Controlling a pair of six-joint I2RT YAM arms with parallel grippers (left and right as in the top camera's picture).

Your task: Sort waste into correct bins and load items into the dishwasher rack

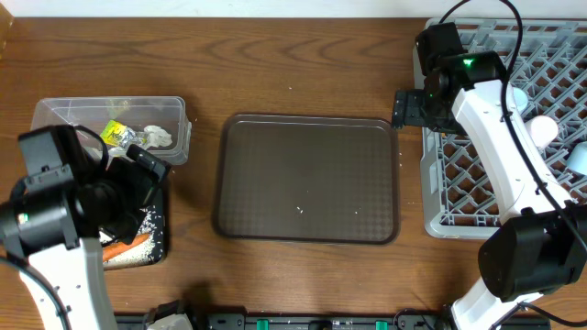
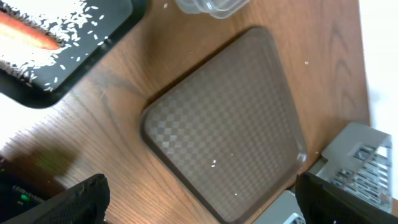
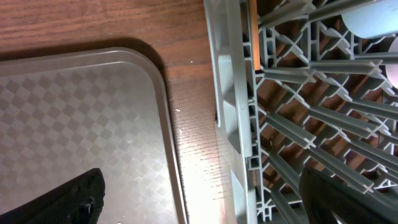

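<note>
Carrot and rice lie in black tray at table's left front, rice scattered round carrot. Wrapper and tissue in clear tub just behind. Rack at table's right; white cup and light-blue cup inside. Brown serving tray between, few white specks on it. Left tool wide, empty, near black tray. Right tool wide, empty, over rack's left rim.

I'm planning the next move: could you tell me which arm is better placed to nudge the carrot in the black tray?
Left. The left gripper hangs open right by the black tray holding the carrot; the right gripper is across the brown tray, at the rack edge.
</note>
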